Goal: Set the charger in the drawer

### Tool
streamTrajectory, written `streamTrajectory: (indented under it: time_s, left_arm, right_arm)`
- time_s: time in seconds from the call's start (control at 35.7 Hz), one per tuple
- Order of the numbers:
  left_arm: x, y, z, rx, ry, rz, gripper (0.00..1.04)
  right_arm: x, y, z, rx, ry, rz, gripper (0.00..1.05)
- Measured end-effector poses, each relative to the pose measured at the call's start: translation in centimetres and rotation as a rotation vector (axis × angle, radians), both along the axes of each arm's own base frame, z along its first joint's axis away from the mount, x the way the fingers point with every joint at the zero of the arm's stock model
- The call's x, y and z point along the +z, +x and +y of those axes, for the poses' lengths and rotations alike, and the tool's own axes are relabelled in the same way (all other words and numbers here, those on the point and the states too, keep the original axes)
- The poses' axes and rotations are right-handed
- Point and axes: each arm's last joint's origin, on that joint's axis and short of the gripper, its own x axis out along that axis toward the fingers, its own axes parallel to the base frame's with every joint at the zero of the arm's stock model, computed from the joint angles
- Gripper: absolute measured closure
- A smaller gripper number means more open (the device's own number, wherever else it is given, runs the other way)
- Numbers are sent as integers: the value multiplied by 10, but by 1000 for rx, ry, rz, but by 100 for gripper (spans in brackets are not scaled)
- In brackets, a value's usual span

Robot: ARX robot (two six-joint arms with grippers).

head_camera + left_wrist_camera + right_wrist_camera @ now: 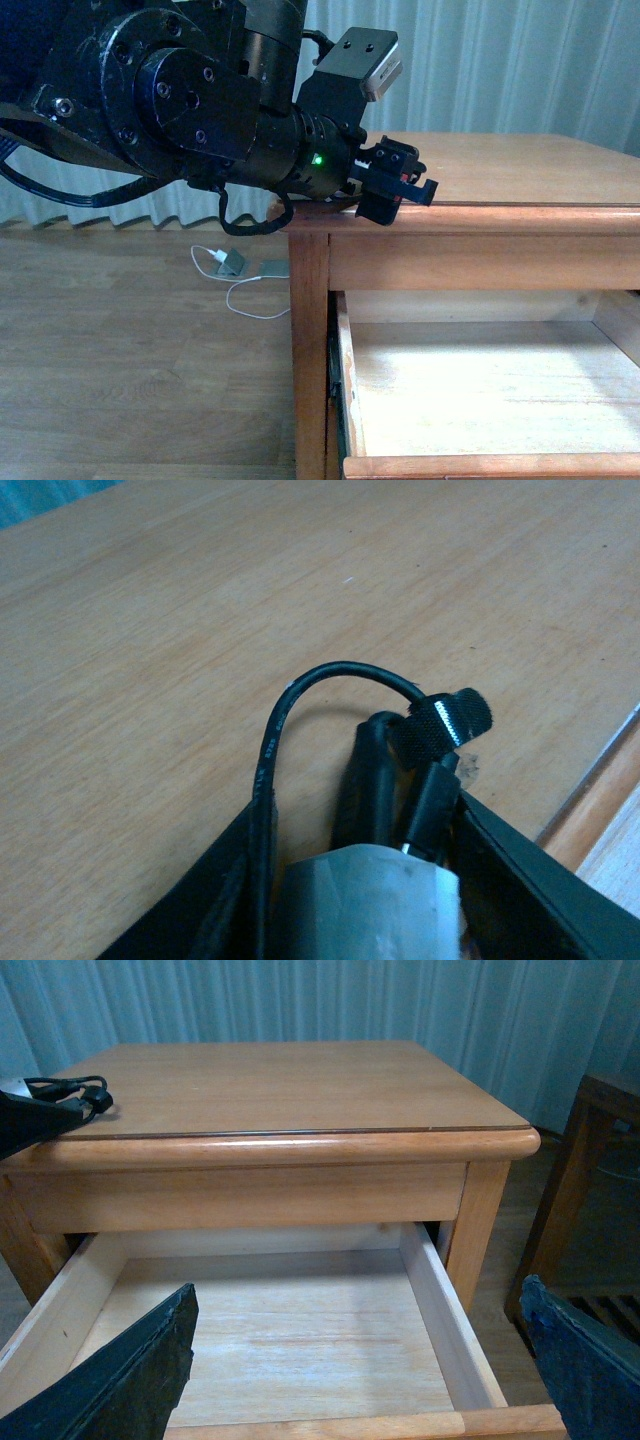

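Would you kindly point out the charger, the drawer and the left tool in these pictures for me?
charger [365,910]: left wrist view, on its pale plug body.
drawer [270,1330]: right wrist view, on its bare plywood floor.
left tool [405,187]: front view, midway between its fingertips.

It looks like a room in a home: pale pleated curtains [520,60] on the far wall, a wood-plank floor [120,350], and a honey-coloured wooden desk [520,165] with an open drawer [445,1320].

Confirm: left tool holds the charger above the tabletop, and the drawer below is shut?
The drawer is not shut; it is pulled open, as the right wrist view shows. The left tool does hold the charger above the tabletop.
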Motion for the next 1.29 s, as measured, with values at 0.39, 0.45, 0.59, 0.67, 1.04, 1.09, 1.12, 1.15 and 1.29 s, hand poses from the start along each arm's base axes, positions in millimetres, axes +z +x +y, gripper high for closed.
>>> streamTrajectory:
  time_s: [0.39, 0.45, 0.59, 0.67, 1.04, 1.09, 1.12, 1.15, 1.29]
  left_arm:
    - [18, -33, -10, -196, -98, -52, 82]
    - [20, -41, -15, -243, -105, -54, 82]
    - [17, -53, -27, -314, -104, -40, 82]
    - [11, -58, -34, -349, -91, -18, 82]
    - [-47, -54, -71, -360, -3, 105, 82]
    - [-56, -52, -78, -355, 9, 118, 82]
    - [-61, -51, -81, -351, 20, 125, 82]
    - [-64, -51, -83, -350, 24, 130, 82]
    - [-80, -50, -95, -337, 68, 140, 82]
  right_arm:
    - [0, 0, 0, 0, 0, 0, 9]
    - [0, 0, 0, 0, 0, 0, 9]
    - [0, 0, 0, 0, 0, 0, 9]
    - [0, 0, 0, 0, 0, 0, 9]
    - [0, 0, 0, 0, 0, 0, 9]
    - [0, 0, 0, 0, 0, 0, 9]
    - [0, 0, 0, 0, 0, 0, 9]
    - [0, 0, 0, 0, 0, 0, 9]
    - [0, 0, 0, 0, 0, 0, 9]
